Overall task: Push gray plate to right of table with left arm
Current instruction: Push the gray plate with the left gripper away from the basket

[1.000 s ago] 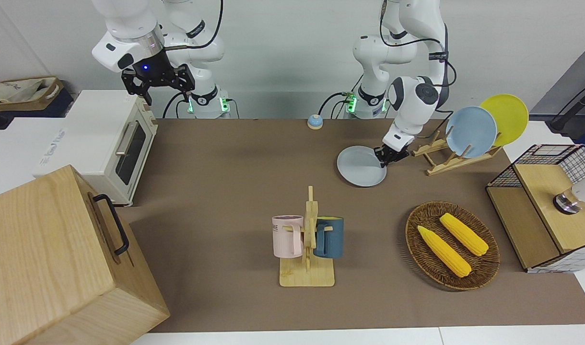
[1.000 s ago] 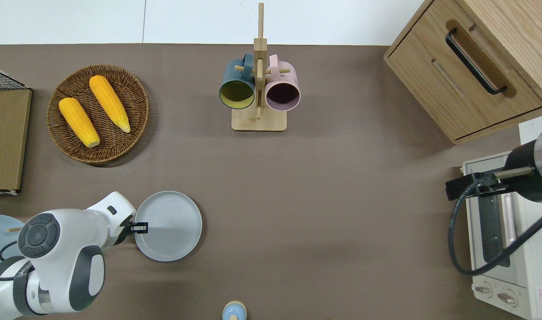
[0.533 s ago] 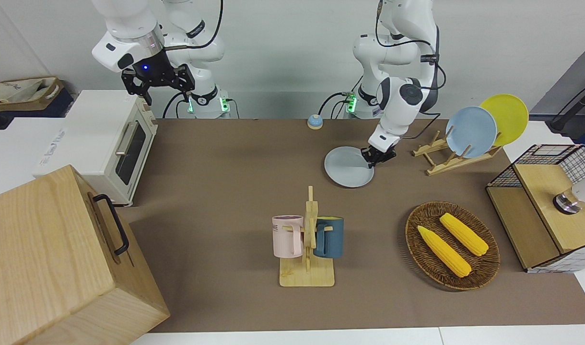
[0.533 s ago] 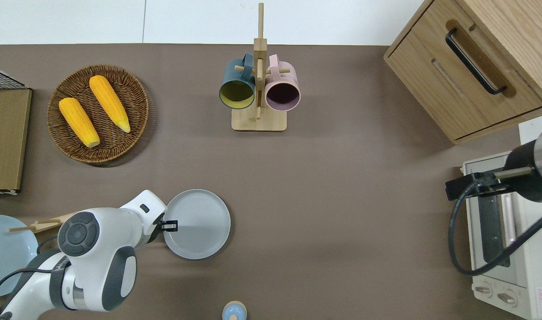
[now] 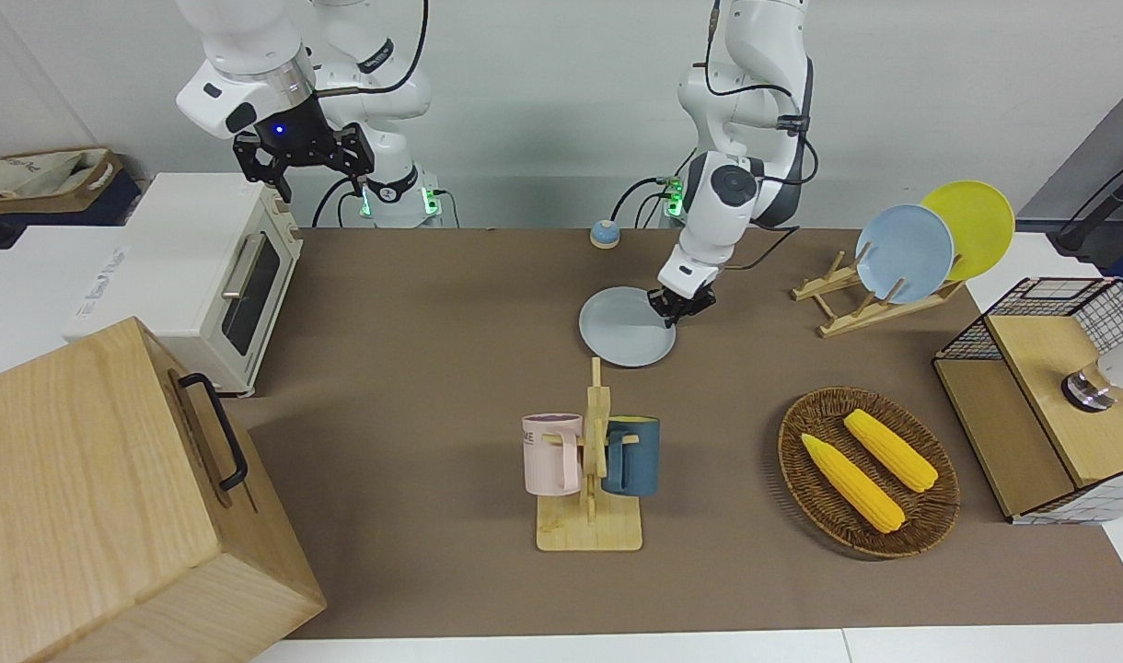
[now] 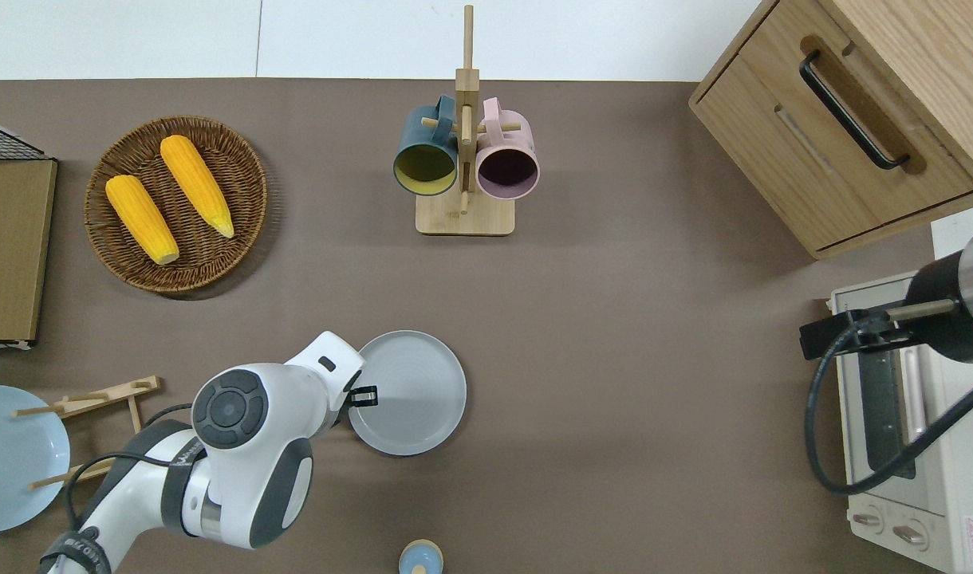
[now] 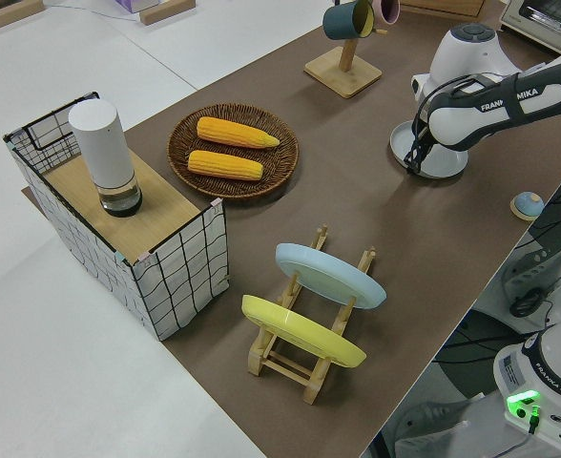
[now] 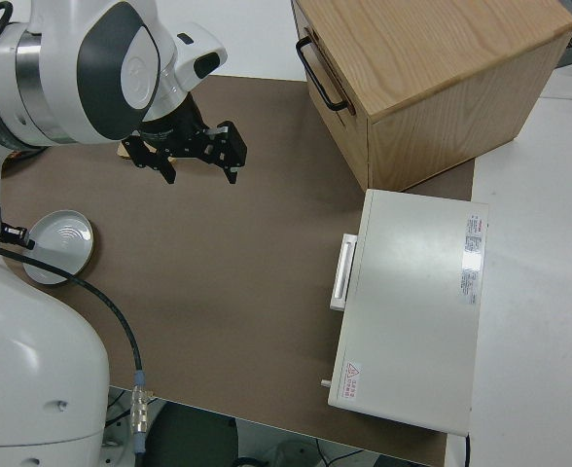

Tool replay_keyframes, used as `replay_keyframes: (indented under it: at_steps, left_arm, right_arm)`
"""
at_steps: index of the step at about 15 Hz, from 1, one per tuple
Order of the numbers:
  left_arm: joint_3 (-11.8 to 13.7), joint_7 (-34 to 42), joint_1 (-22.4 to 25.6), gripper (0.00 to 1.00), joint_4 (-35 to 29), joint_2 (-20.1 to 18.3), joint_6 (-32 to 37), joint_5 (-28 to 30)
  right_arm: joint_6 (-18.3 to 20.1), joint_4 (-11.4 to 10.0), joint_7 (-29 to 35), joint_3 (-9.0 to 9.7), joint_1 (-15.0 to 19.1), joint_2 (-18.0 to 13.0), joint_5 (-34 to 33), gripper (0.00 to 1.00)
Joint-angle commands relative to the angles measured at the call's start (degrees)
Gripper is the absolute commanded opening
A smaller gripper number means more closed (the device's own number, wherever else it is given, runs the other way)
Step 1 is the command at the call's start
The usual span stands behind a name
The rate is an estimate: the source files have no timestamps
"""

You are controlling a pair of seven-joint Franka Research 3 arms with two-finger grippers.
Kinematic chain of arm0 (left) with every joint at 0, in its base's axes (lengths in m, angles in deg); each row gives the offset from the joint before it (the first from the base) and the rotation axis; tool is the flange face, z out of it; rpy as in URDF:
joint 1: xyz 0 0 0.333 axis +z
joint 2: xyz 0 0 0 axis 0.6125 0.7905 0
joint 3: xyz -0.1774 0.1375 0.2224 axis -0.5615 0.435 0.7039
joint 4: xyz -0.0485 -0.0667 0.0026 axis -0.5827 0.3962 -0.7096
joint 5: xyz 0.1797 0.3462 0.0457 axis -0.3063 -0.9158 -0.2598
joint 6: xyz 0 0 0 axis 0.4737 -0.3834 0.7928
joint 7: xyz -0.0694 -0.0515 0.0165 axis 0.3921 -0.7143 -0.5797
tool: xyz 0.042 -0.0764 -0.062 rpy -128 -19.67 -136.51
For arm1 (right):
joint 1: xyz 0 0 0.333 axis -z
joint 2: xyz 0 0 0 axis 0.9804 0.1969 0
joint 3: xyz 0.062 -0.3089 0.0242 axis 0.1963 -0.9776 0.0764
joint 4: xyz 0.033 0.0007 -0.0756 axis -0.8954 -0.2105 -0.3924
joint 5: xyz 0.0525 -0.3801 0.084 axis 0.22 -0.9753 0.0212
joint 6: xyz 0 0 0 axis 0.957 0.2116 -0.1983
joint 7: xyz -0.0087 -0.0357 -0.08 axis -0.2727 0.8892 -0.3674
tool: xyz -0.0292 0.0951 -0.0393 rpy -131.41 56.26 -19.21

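Observation:
The gray plate (image 5: 624, 329) lies flat on the brown table (image 5: 433, 313), nearer to the robots than the mug rack, about mid-table. It also shows in the overhead view (image 6: 411, 393), the left side view (image 7: 438, 157) and the right side view (image 8: 60, 243). My left gripper (image 5: 676, 310) is shut and low, with its tips touching the plate's rim on the side toward the left arm's end; it also shows from overhead (image 6: 364, 395). My right gripper (image 8: 198, 173) is open, empty and parked.
A mug rack (image 5: 591, 479) holds a pink and a dark blue mug. A wicker basket (image 5: 801, 460) holds two corn cobs. A plate rack (image 5: 842, 308) holds a sky-blue and a yellow plate. A toaster oven (image 5: 202, 276), a wooden cabinet (image 5: 110, 497), a wire shelf (image 5: 1040, 396) and a small bell (image 5: 604, 234) stand around the table's edges.
My left gripper has moved toward the right arm's end of the table, and the gray plate has slid along with it, away from the plate rack. The right arm has not moved.

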Motion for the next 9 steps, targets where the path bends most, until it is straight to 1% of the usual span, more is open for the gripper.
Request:
replay_keyframes:
  at_steps: [1,5,9]
  left_arm:
    - [-0.03,-7.06,-5.38,0.0,3.53,5.91,-1.54,0.87]
    - [-0.03,-13.57,-9.34,0.0,7.31,8.81,-1.19,0.34]
    - [-0.03,-18.31,-12.42,0.0,9.77,10.57,-1.01,-0.27]
  right_arm:
    - [0.89,0.53,0.66,0.92,1.16,-0.14,0.25,0.983]
    - [0.89,0.53,0.75,0.92,1.16,-0.14,0.25,0.983]
    - [0.89,0.53,0.66,0.92,1.16,-0.14,0.25,0.983]
